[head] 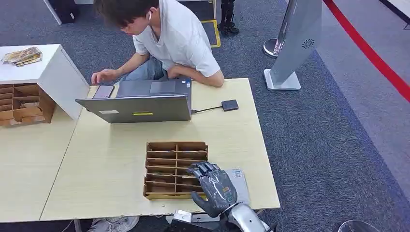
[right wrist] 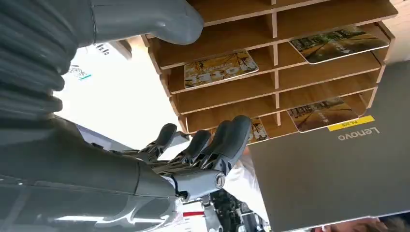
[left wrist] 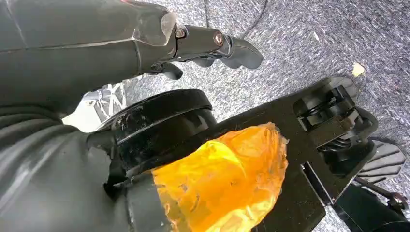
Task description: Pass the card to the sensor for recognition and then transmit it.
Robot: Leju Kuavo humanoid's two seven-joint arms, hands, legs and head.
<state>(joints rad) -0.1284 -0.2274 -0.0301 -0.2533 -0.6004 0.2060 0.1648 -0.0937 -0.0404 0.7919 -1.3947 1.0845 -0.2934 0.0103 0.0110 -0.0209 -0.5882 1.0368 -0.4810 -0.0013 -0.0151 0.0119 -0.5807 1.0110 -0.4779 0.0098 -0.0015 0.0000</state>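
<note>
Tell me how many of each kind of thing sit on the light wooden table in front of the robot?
Laptop: 1
Phone: 1
Small dark box on a cable: 1
Wooden slotted card rack: 1
White sheet by the right hand: 1
Total: 5

Card rack [head: 164, 169] corner under right robot hand [head: 215, 186].

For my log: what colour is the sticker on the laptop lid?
Yellow; the sticker on the laptop shows best in the right wrist view.
</note>
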